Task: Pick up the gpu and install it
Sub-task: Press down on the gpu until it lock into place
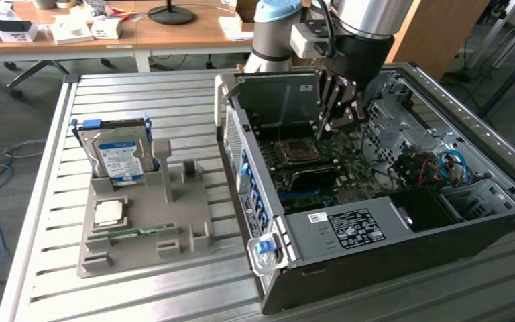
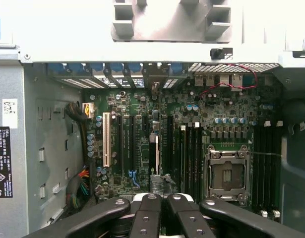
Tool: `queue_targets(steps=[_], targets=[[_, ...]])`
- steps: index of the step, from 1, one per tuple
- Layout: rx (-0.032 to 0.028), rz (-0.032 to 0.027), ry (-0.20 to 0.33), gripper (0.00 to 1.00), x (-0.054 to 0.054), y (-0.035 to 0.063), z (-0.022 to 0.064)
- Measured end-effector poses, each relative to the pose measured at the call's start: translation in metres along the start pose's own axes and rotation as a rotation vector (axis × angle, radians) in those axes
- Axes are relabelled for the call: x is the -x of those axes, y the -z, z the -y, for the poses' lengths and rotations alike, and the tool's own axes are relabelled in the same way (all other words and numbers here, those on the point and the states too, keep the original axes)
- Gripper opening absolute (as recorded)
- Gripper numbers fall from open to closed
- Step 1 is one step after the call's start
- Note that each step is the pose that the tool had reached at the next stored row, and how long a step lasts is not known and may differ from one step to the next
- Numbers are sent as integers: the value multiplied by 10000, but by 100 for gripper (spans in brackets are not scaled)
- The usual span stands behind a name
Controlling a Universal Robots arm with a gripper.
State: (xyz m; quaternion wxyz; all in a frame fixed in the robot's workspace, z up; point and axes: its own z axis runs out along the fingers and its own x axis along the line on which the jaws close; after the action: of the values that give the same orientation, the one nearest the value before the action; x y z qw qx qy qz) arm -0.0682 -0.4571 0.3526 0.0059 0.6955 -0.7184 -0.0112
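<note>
Fingers (image 2: 148, 214) of the gripper (image 2: 163, 198) are drawn together over the gpu (image 2: 161, 182), edge-on among the motherboard (image 2: 142, 119) slots; grip unclear. Exterior view adds the hard drive (image 1: 119, 157) outside the case (image 1: 365, 228).

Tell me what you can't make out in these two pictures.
- What, if anything, the claw holds: its own fingers cover it in the wrist view.
- Hard drive label text: too small, exterior view.
- Robot arm: upper part cut off by the top edge, exterior view.
</note>
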Motion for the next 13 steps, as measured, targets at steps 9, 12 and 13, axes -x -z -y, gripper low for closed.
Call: queue_targets(steps=[9,12,13], targets=[[0,1,0,11,-1,-126,3],[0,0,0,11,-1,-180,4],[0,0,0,11,-2,-198,5]])
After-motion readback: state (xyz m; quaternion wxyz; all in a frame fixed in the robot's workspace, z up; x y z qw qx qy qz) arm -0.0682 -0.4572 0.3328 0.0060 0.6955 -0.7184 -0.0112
